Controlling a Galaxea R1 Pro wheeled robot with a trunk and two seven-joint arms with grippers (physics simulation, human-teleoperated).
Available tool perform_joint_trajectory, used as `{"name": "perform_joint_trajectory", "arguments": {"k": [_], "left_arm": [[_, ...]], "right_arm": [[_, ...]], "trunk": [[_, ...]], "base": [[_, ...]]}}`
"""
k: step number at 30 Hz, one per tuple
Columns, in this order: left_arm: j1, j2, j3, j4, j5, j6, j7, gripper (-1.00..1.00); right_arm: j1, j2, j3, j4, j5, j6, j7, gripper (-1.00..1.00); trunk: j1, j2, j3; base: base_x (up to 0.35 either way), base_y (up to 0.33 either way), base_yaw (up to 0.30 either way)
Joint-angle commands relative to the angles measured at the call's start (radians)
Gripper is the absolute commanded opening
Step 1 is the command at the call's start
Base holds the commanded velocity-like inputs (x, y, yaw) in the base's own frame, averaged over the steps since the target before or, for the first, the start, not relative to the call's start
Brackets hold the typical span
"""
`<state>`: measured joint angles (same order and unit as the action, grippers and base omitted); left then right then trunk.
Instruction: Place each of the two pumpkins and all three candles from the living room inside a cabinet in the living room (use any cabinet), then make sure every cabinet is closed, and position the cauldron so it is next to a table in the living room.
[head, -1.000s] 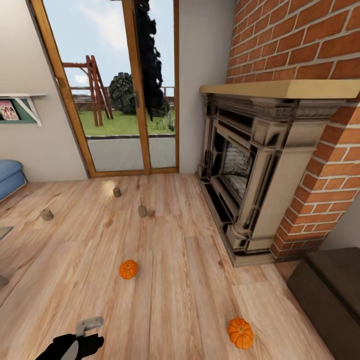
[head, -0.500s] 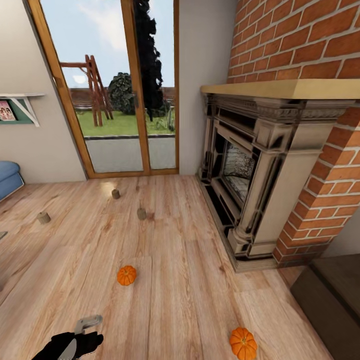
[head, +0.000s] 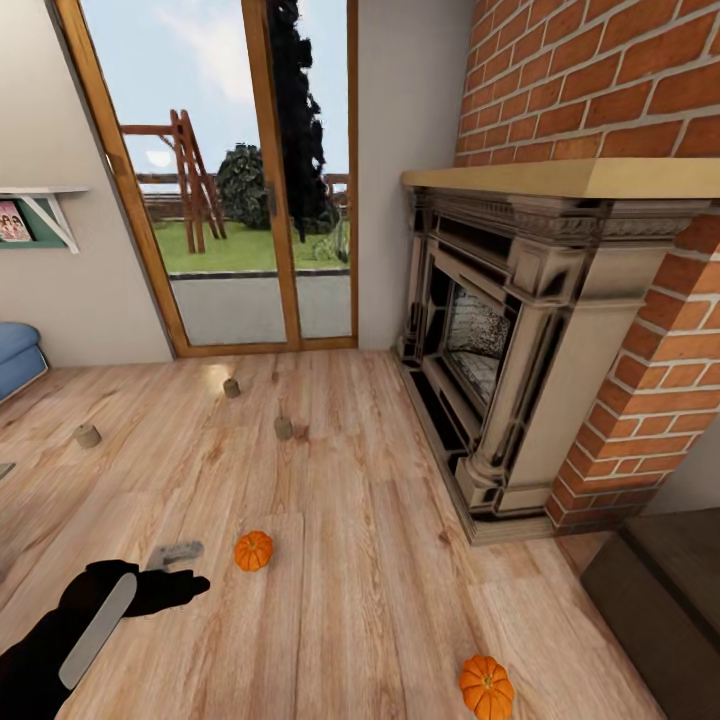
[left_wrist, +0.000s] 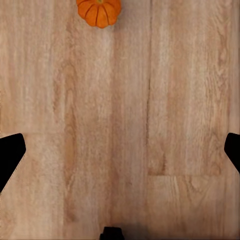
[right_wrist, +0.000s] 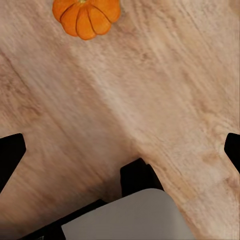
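Observation:
Two orange pumpkins lie on the wooden floor, one (head: 253, 550) near the middle and one (head: 486, 686) at the lower right. Three tan candles (head: 88, 436) (head: 232, 388) (head: 284, 428) stand farther off, toward the glass door. My left gripper (head: 182, 567) hovers just left of the nearer pumpkin. In the left wrist view the left gripper (left_wrist: 120, 152) is open, with that pumpkin (left_wrist: 98, 11) beyond its fingers. The right gripper (right_wrist: 120, 150) is open over bare floor, the other pumpkin (right_wrist: 86, 17) ahead of it. The dark-brown cabinet (head: 660, 600) sits at the lower right. The cauldron and the table are out of view.
A brick fireplace (head: 520, 340) with a stone surround juts out on the right, its base reaching onto the floor. A glass door (head: 240, 180) closes the far wall. A blue sofa edge (head: 15, 355) shows at the left.
My left arm has risen and reached forward, so its gripper now sits close beside the nearer pumpkin. The view shifted slightly a second ago; pumpkins and candles stayed put.

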<state>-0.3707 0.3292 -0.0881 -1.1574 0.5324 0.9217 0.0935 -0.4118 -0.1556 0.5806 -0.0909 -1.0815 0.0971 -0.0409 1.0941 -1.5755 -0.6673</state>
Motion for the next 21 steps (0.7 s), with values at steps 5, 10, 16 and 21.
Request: {"name": "perform_joint_trajectory", "arguments": {"k": [5,10,16,21], "left_arm": [[-0.001,0.001,0.002,-0.014,0.011,0.009,0.011,1.0],[-0.001,0.001,0.004,-0.014,0.015,0.009,0.01,1.0],[-0.001,-0.003,0.002,-0.013,0.019,0.009,0.007,1.0],[-0.001,-0.003,0.004,-0.013,0.021,0.009,0.002,1.0]], "right_arm": [[-0.001,-0.001,0.007,-0.003,-0.006,0.004,0.032,1.0],[-0.001,-0.001,0.006,-0.003,-0.006,-0.013,0.039,1.0],[-0.001,-0.001,0.002,-0.003,-0.007,-0.05,0.038,1.0],[-0.001,-0.001,0.0,-0.002,-0.008,-0.063,0.038,1.0]], "trunk": [[0.008,-0.014,-0.007],[0.027,-0.049,-0.023],[0.05,-0.091,-0.042],[0.069,-0.126,-0.057]], "base": [[0.0,0.0,0.0],[0.0,0.0,0.0],[0.0,0.0,0.0],[0.0,0.0,0.0]]}}
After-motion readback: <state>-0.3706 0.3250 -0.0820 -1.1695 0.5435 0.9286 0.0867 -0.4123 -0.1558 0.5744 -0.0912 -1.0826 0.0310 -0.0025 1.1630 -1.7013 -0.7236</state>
